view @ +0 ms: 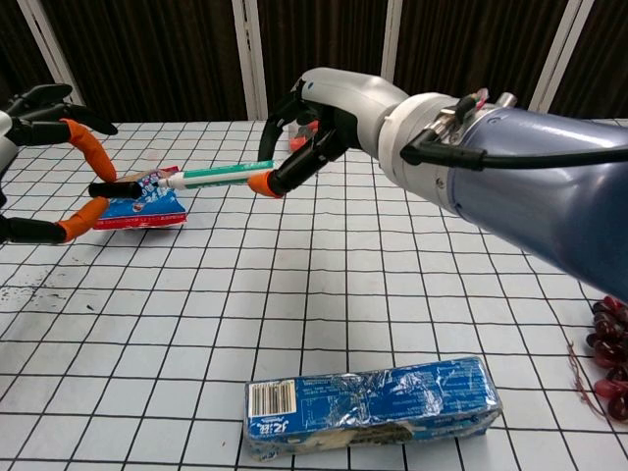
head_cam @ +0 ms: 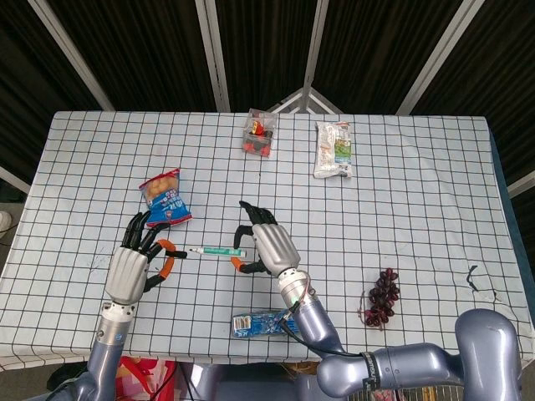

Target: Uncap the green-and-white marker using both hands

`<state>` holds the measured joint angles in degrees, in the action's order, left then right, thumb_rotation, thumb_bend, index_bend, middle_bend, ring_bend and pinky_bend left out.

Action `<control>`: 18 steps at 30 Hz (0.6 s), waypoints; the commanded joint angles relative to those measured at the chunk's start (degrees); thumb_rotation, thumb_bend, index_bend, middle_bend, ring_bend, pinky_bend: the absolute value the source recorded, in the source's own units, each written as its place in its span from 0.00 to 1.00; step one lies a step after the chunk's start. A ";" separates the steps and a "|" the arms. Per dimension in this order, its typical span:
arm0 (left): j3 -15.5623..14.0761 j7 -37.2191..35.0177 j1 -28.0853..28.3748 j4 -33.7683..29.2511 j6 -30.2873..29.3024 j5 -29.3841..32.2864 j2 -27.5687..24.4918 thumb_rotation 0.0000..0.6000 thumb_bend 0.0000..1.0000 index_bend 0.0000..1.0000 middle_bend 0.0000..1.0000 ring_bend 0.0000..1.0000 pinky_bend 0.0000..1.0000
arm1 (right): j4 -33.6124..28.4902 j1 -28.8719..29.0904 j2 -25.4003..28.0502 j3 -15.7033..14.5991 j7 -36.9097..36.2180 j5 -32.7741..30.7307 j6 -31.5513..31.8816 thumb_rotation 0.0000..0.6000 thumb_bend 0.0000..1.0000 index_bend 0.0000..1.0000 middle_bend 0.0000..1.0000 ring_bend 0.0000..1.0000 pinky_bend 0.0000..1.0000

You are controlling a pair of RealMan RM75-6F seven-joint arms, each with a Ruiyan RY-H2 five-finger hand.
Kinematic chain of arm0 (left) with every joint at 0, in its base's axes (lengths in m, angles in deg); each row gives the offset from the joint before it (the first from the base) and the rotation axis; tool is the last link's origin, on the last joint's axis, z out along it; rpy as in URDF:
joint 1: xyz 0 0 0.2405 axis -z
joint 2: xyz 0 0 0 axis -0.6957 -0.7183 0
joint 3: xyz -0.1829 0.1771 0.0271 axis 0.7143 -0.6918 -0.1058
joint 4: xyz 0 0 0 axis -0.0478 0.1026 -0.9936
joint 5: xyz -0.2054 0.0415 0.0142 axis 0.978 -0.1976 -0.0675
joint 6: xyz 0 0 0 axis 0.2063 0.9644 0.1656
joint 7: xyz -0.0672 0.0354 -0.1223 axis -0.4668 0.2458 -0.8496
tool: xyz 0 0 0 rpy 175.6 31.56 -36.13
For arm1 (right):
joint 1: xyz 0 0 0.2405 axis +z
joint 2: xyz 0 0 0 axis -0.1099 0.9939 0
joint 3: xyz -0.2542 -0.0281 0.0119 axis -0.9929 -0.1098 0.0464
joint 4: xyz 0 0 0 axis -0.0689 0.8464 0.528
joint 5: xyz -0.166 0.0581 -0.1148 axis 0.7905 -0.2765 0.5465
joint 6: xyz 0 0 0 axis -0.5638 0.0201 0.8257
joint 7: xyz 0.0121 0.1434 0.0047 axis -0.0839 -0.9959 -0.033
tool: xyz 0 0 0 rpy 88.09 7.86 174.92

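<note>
Even overhead light is falling on the checked cloth (head_cam: 418, 192), leaving it bright in both views while the far background is staying nearly black. Shadows are showing soft and short, pooling just under the blue box (view: 368, 404) in the chest view. Glare is glinting off its crinkled wrap and off the right arm (view: 530, 177), which is looming large and slightly soft near the lens. The head view is staying sharp, with grid lines bowing slightly toward the edges.
</note>
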<state>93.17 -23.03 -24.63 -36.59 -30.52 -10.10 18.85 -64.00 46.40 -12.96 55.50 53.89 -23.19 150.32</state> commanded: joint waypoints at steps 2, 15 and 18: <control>0.26 -1.70 -1.36 1.08 -1.47 1.04 -0.70 1.00 0.52 0.55 0.23 0.00 0.00 | 1.59 -1.11 0.78 -0.21 -1.49 -0.59 -0.39 1.00 0.50 0.86 0.02 0.05 0.00; 1.73 -4.90 -1.50 8.51 4.17 7.02 0.05 1.00 0.52 0.49 0.22 0.00 0.00 | 14.63 -4.15 -0.83 -4.33 -9.22 -1.30 -8.83 1.00 0.50 0.86 0.02 0.05 0.00; 1.54 -5.43 -0.56 10.91 6.64 7.62 1.21 1.00 0.49 0.37 0.17 0.00 0.00 | 18.04 -4.47 -1.96 -4.92 -10.86 -0.82 -10.74 1.00 0.50 0.86 0.02 0.05 0.00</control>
<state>94.76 -27.94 -25.92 -26.96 -25.52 -3.04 19.24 -47.91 42.35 -13.94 51.30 44.37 -24.27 141.07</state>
